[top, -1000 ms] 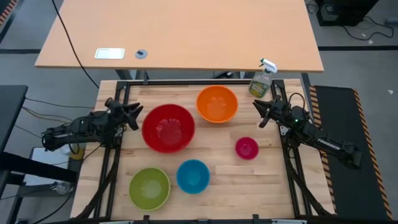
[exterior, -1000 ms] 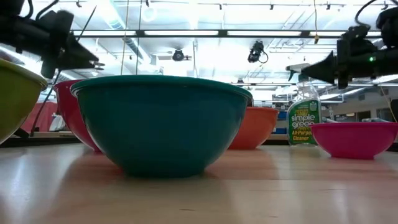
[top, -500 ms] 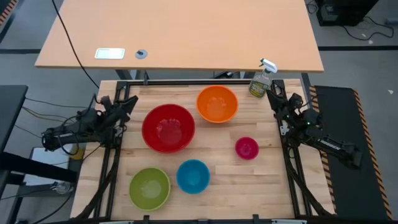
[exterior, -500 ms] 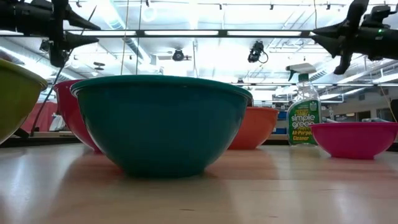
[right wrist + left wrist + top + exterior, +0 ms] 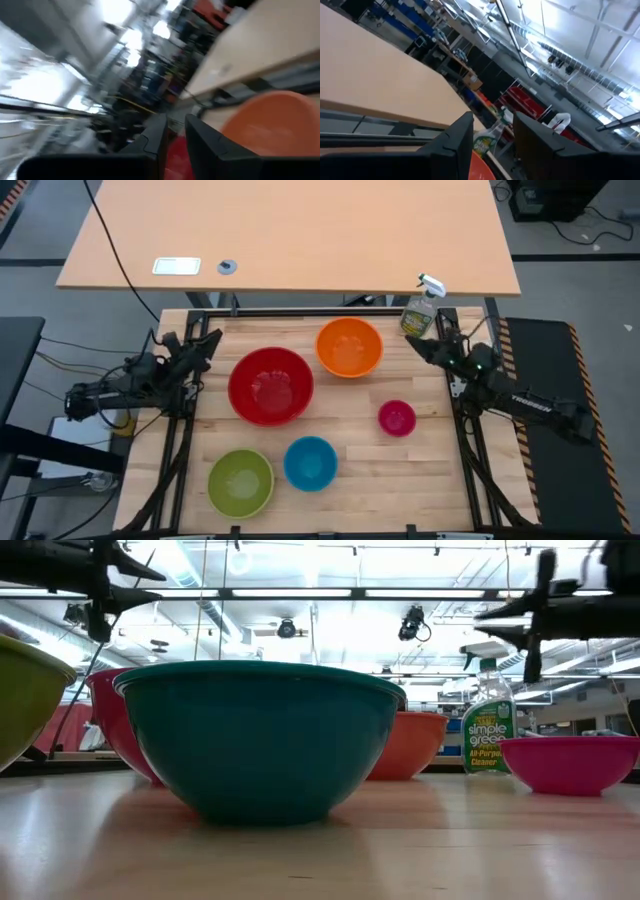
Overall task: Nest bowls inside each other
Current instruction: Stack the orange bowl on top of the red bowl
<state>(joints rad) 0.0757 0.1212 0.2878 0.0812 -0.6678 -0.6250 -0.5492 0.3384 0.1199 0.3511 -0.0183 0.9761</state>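
Five bowls stand apart, each open side up with its base on the wooden table (image 5: 420, 470): red (image 5: 270, 385), orange (image 5: 349, 347), pink (image 5: 396, 418), blue (image 5: 309, 463) and green (image 5: 240, 482). My left gripper (image 5: 210, 340) hovers above the table's left edge, beside the red bowl, pointing about level toward the table's right. It is open with nothing between its fingers (image 5: 457, 137). My right gripper (image 5: 418, 345) hovers at the far right, between the orange bowl and the spray bottle. It points toward the orange bowl (image 5: 270, 125), its fingers a narrow gap apart around nothing.
A clear spray bottle (image 5: 420, 310) stands at the table's far right corner, close behind my right gripper. A tan desk (image 5: 290, 230) lies beyond the far edge. Dark frame rails (image 5: 180, 460) run along the left and right sides.
Both grippers have risen above the table and rolled about their own pointing lines. My left gripper has drawn a little toward the far left corner. My right gripper has tipped up to about level. No bowl has moved.
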